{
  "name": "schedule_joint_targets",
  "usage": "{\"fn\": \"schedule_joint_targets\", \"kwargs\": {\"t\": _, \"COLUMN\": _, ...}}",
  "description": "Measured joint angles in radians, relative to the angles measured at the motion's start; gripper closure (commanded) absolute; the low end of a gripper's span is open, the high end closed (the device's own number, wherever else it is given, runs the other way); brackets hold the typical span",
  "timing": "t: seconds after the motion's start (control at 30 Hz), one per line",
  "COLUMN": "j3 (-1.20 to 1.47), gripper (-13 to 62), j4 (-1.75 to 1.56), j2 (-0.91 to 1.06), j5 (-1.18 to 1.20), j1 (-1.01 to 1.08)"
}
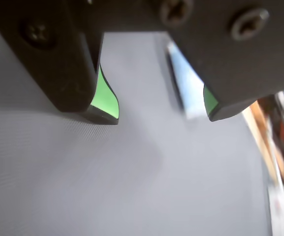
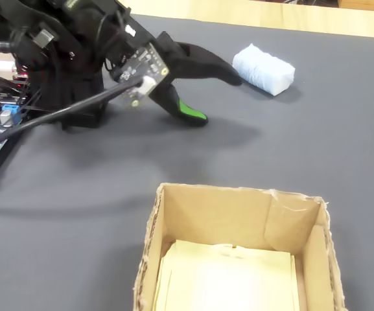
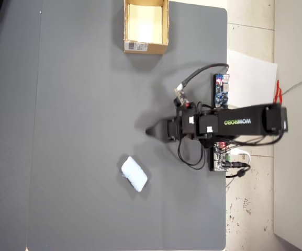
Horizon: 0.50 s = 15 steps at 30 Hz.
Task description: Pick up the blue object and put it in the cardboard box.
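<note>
My arm (image 3: 239,122) reads WOWROBO; my gripper (image 1: 162,118) hangs with jaws apart, empty, near the blue object (image 2: 263,69), the cardboard box (image 3: 146,48) well apart

The black gripper (image 2: 218,98) hung low over the dark grey table (image 2: 342,142), its jaws parted, both tips lined in green. The blue object (image 2: 263,69) lay just right of the upper tip, at the far side. The cardboard box (image 2: 238,214) stood open at the near edge, yellowish inside.
</note>
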Motion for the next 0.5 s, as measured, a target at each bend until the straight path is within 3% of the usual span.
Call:
{"fn": "schedule_joint_targets", "kwargs": {"t": 0.37, "j3": -0.144, "gripper": 16.4, "j4": 0.190, "j2": -0.006, "j5": 0.110, "j1": -0.276}}
{"fn": "schedule_joint_targets", "kwargs": {"t": 0.4, "j3": -0.304, "gripper": 16.4, "j4": 0.304, "j2": -0.051, "j5": 0.124, "j1": -0.311}}
{"fn": "schedule_joint_targets", "kwargs": {"t": 0.5, "j3": -0.397, "gripper": 16.4, "j4": 0.425, "j2": -0.170, "j5": 0.135, "j1": -0.321}}
